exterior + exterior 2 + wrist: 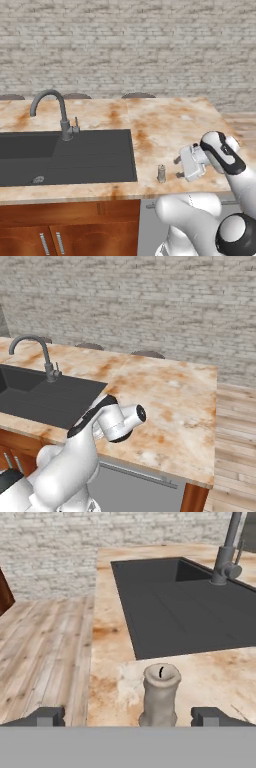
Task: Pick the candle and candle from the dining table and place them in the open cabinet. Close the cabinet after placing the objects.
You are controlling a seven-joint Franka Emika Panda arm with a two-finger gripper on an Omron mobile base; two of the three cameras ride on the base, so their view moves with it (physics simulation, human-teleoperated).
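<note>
A short stubby grey candle (161,173) stands upright near the front edge of the dining table (165,120), just right of the dark sink (75,155). My gripper (177,168) is level with it, a little to its right, pointing at it. In the hand view the candle (161,694) rises close between the two spread fingertips (47,716) without touching either, and the gripper (129,717) is open and empty. The olive-yellow taper and the wall cabinet are out of view.
The curved grey faucet (60,112) stands behind the sink. Dark chair backs (138,95) line the counter's far side. Below the front edge are base cupboards (50,242) and a grey panel (135,486). Wooden floor (235,406) lies past the counter's right end.
</note>
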